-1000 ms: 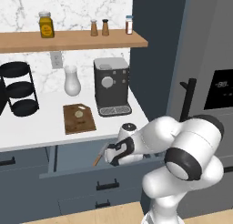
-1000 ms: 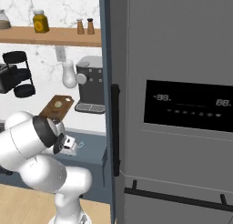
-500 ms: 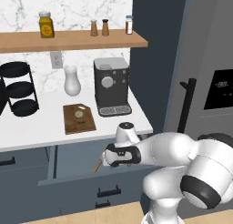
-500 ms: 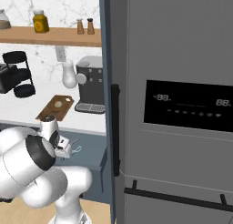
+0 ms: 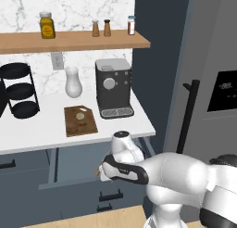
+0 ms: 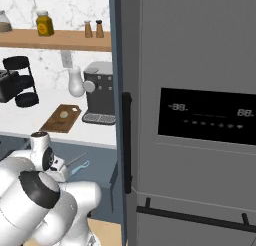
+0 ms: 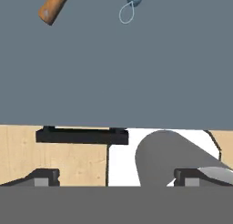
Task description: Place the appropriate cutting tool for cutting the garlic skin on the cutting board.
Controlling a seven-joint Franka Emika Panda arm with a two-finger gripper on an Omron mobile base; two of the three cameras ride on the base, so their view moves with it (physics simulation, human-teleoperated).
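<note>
Orange-brown knife handle (image 7: 54,7) on drawer floor, long axis diagonal, beside light-blue looped tool (image 7: 130,4); white arm's hand (image 7: 116,177) spread wide, empty, well short.

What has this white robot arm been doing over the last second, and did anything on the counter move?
The white arm swung lower in front of the open drawer, its gripper coming down before the orange-brown-handled knife and the light-blue looped tool, with nothing taken hold of. The dark-brown wooden cutting board, the pale cream garlic on it and the coffee machine stayed put.
</note>
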